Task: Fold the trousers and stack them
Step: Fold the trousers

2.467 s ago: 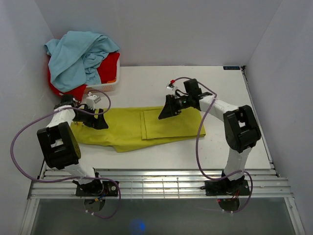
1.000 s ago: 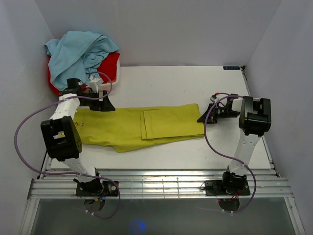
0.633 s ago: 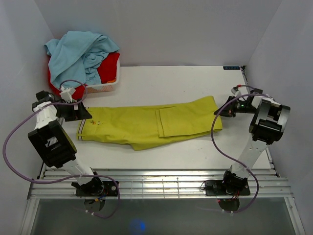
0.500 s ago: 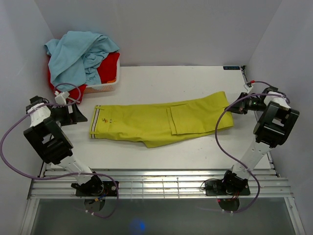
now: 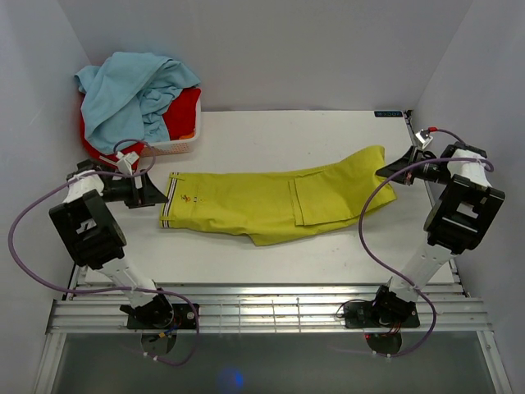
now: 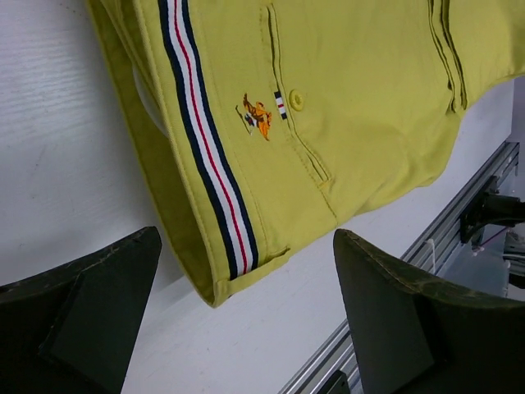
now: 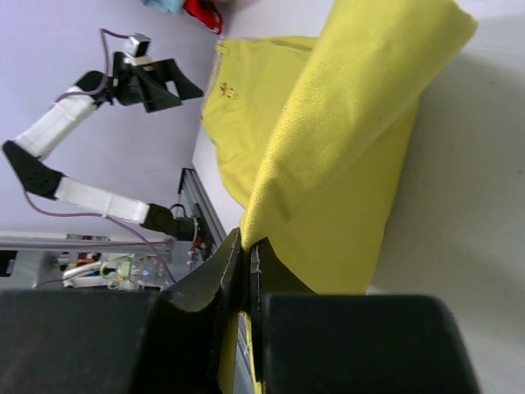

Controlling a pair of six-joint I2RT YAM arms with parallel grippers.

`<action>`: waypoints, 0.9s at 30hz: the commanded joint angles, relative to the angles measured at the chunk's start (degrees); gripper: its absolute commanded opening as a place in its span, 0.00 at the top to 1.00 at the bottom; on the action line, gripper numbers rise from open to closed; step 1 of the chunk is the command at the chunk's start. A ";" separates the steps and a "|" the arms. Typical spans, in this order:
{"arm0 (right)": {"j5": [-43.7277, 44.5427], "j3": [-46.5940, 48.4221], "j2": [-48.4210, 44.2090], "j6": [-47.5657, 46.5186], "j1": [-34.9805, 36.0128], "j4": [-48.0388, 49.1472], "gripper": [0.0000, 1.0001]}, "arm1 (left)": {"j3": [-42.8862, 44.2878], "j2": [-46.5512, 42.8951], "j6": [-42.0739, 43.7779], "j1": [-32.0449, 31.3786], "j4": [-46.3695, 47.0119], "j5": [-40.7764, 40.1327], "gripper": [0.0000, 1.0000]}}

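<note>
**Top view.** The trousers (image 5: 262,201) are lying flat across the table (image 5: 287,135), stretched between the two grippers, with one leg doubled back on itself. The right gripper (image 5: 385,171) is pinching the leg end, and that corner appears to be lifting off the table. The left gripper (image 5: 159,191) is standing wide and empty, with the waistband just ahead of its tips. A basket (image 5: 176,144) of blue and red clothes is sitting behind it and to one side.

**Left wrist view.** Both fingers (image 6: 90,320) are spread far apart. The striped waistband (image 6: 205,164) is lying ahead of them, in line with the gap, and is not being touched. Risk: nothing is anchoring the waist, so any pull from the far end is likely dragging the whole garment instead of folding it.

**Right wrist view.** The jaws are closed tight on a thin edge of yellow cloth (image 7: 344,107), with the rest draping away ahead of the tips. I cannot tell how many layers are in the bite. Risks:
- The hold is small, so the cloth may be slipping out under tension.
- If only one layer is caught, the doubled leg could be peeling open and skewing the fold.
</note>
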 commanded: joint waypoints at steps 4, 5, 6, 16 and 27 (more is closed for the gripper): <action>-14.15 0.81 -1.11 0.18 3.53 -4.89 0.92 | -0.16 4.17 -7.57 -0.35 6.51 4.05 0.08; -15.90 1.94 -0.49 -2.36 4.32 -7.97 0.92 | -0.16 5.74 -7.48 -0.62 6.51 4.23 0.11; -16.70 3.17 -0.14 -4.04 5.11 -9.30 0.92 | -0.25 6.19 -7.22 -1.40 6.51 4.41 0.13; -10.68 10.38 1.71 7.31 17.42 -1.95 0.92 | -2.71 6.29 -3.36 -4.22 4.84 5.81 0.20; 8.16 1.89 -6.26 75.14 20.76 62.45 0.92 | -2.27 3.12 -3.53 -4.40 4.57 2.74 0.21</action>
